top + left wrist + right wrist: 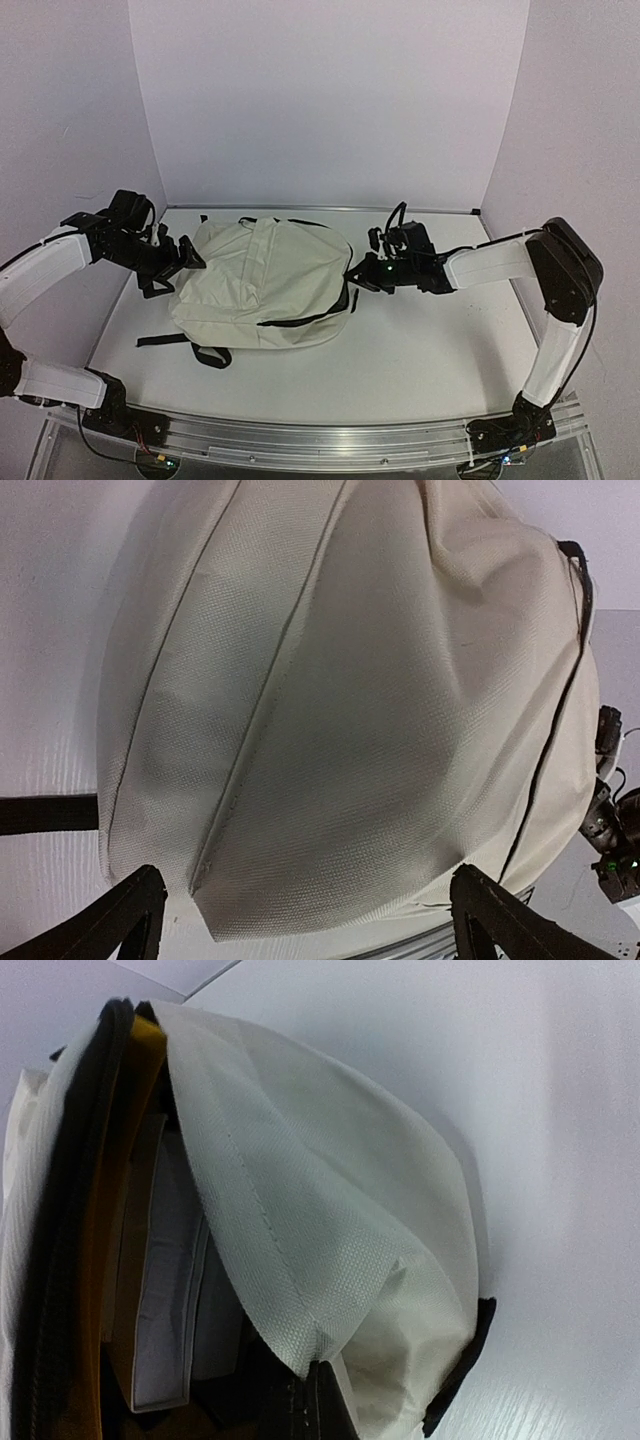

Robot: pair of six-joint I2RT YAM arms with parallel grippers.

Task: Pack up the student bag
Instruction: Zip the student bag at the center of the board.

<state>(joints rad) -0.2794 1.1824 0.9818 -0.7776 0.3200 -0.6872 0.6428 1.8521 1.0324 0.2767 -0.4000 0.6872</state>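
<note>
The cream student bag point(265, 285) lies flat in the middle of the table. My left gripper point(175, 262) is open at the bag's left side. In the left wrist view its fingers point(110, 920) stand wide apart around the bag's near end point(330, 730), holding nothing. My right gripper point(360, 275) is at the bag's right edge and is shut on the bag's cream flap point(300, 1210), lifting it by the zipper. The opening shows black lining, a yellow item point(100, 1210) and a flat grey-white item point(165, 1290) inside. The black fingertips point(460, 1370) pinch the fabric.
Black straps point(165, 340) trail from the bag towards the front left; one also shows in the left wrist view point(45, 813). White walls close the table at the back and sides. A metal rail point(320, 440) runs along the near edge.
</note>
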